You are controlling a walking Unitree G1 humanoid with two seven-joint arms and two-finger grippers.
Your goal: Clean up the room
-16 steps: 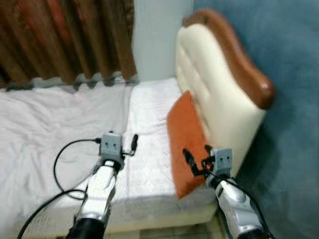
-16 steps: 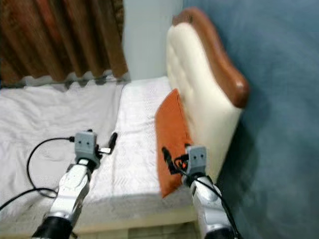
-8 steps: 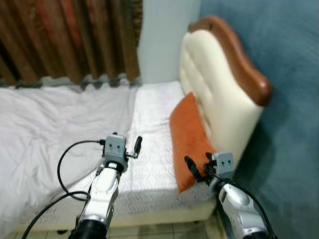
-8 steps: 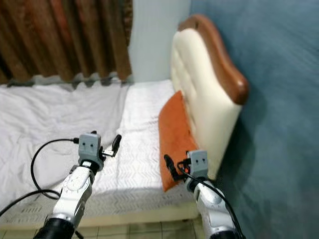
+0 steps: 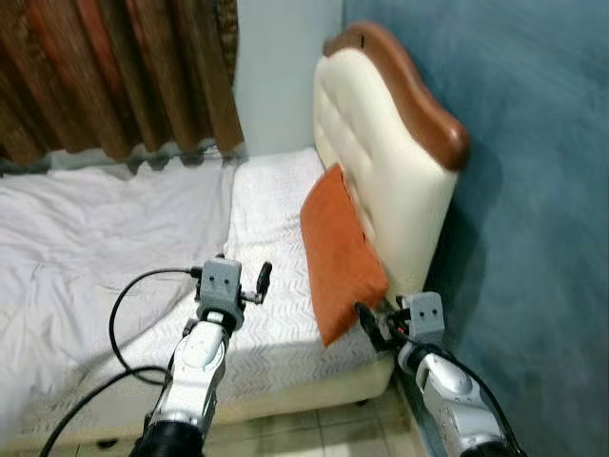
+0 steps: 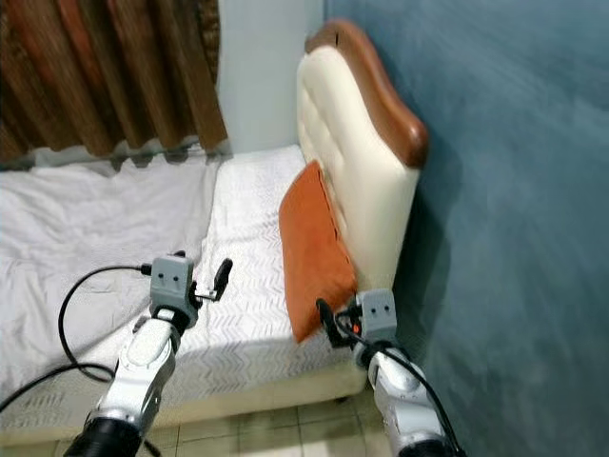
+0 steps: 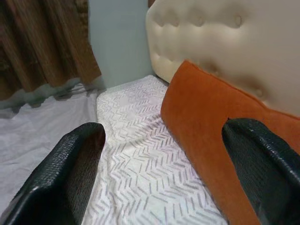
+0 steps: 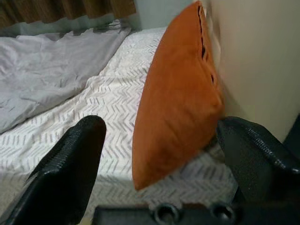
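We're at the bed's head-end corner w/ both arms raised in front. Task thing as we read it: the orange pillow, standing on edge on the bed, leaning back against the cream headboard. Its lower corner hangs near the mattress edge, just left of the right gripper.

Handling, our guess: soft, light, squashy. Fabric looks like matte velvet, so not slippery. It'll fold or sag if pinched at one corner, so better to bite a thick bit of the near lower edge or the seam along the top, deep enough that stuffing fills the jaws. No fragility worry; main risk is it flopping over or slipping off the bed edge.

Right gripper: jaws spread wide, nothing held; in the right wrist view the pillow sits between the two black fingers, but further off, not touching. Left gripper: also wide open and empty, over the zigzag-print sheet, pillow to its right side.

Around: rumpled white duvet on the left part of the bed, brown curtains behind, blue wall close on the right, tiled floor below. A black cable loops off the left arm.

In the way: not much. Headboard is tight behind the pillow and the wall crowds the right arm, so approach from the front/left looks easier.
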